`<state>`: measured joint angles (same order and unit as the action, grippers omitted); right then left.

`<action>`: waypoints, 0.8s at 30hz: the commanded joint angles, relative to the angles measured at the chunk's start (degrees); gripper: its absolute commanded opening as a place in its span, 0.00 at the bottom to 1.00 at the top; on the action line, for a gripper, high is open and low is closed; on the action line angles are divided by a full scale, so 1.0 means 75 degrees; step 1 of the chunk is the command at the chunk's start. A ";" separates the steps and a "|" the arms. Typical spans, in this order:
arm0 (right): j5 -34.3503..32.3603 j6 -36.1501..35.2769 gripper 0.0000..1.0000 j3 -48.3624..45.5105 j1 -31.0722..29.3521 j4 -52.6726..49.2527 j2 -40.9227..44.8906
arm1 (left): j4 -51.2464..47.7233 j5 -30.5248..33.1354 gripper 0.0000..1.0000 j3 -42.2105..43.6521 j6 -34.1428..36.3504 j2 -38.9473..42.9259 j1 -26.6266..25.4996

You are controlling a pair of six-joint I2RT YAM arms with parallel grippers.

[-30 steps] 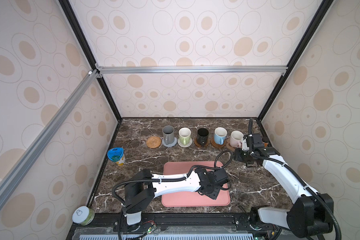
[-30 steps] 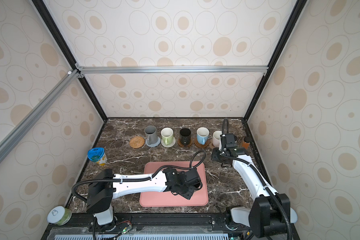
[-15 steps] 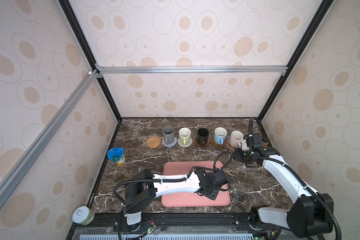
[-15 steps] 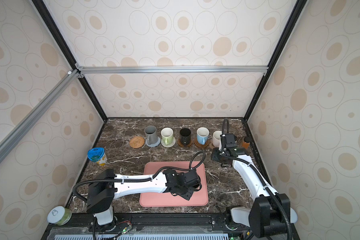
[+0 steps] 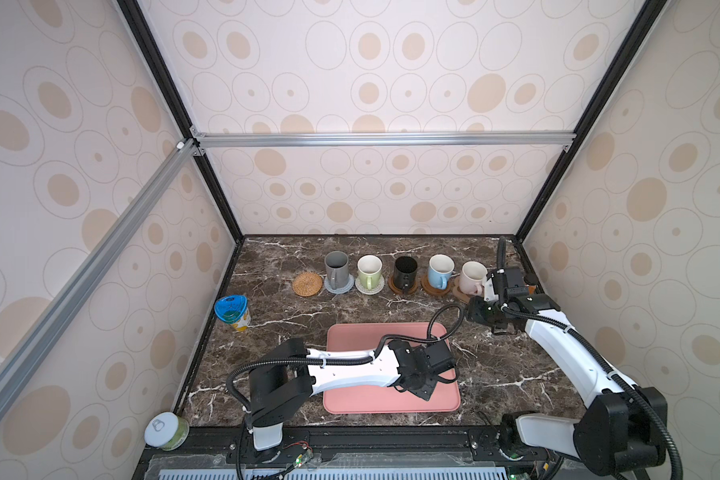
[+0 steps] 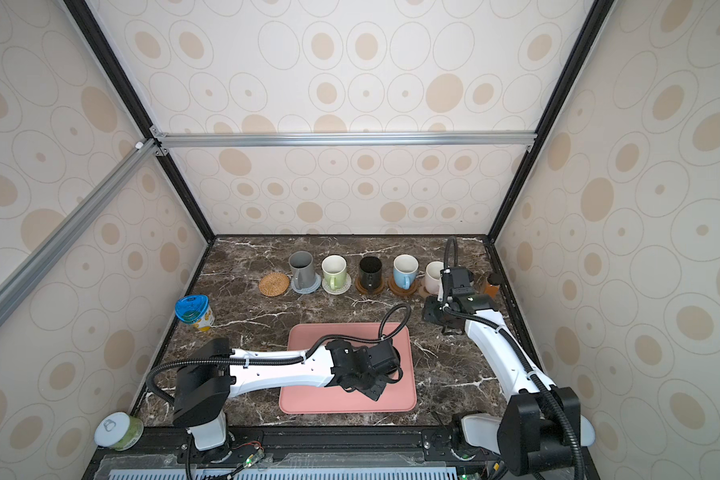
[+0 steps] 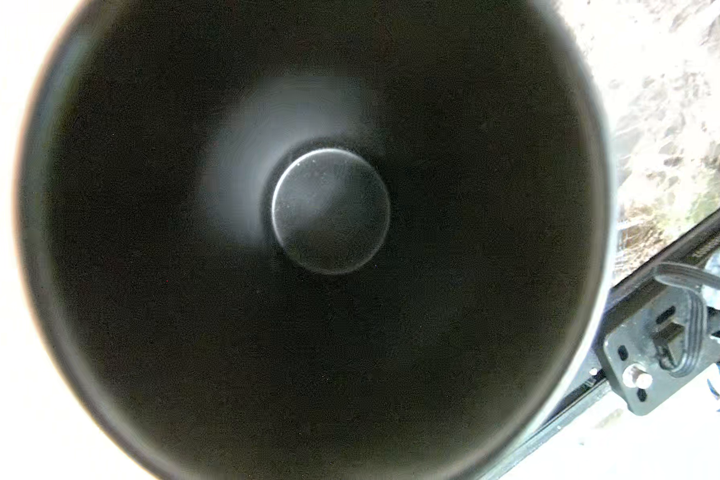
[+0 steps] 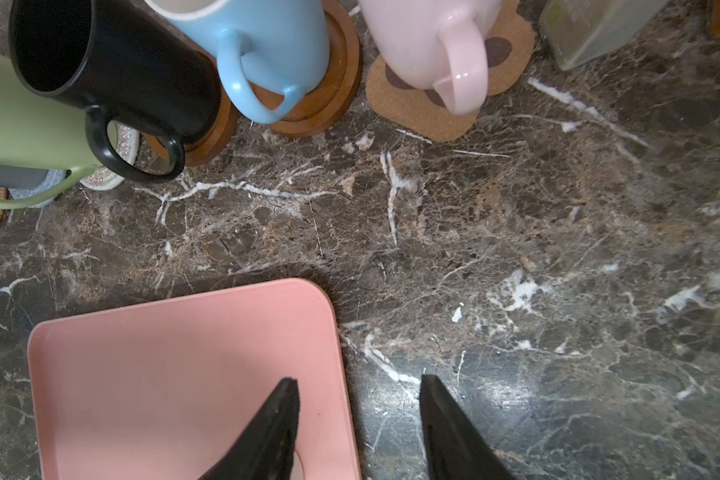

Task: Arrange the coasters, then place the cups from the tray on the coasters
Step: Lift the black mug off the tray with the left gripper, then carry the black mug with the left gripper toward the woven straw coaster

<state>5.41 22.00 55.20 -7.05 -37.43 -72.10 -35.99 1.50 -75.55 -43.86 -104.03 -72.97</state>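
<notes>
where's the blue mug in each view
In a top view: blue mug, second from the right in the back row.
In a top view: blue mug, in the same place.
Left wrist: not in it; black mug fills it.
Right wrist: blue mug on a wooden coaster beside the pink mug.
Shared landmark: tray, except left wrist.

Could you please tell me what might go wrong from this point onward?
The left claw is closing at the matte black mug on the pink rectangular tray; its grip is hidden, so the mug may slip. The free tan rattan coaster sits close beside the grey mug, which may get knocked.
</notes>
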 commanded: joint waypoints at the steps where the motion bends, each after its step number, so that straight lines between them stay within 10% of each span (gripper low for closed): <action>1: -0.0065 0.0076 0.51 0.0054 0.0049 -0.0215 0.0070 | -0.0047 0.0463 0.16 0.0031 0.0060 -0.0008 -0.0056; 24: -0.0287 0.0058 0.51 0.0266 0.0046 -0.0597 -0.0013 | 0.0734 0.0820 0.13 0.0974 0.0034 0.1226 0.0295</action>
<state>4.25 22.22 55.37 -7.05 -39.86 -72.10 -32.99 5.06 -68.29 -43.70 -98.52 -71.79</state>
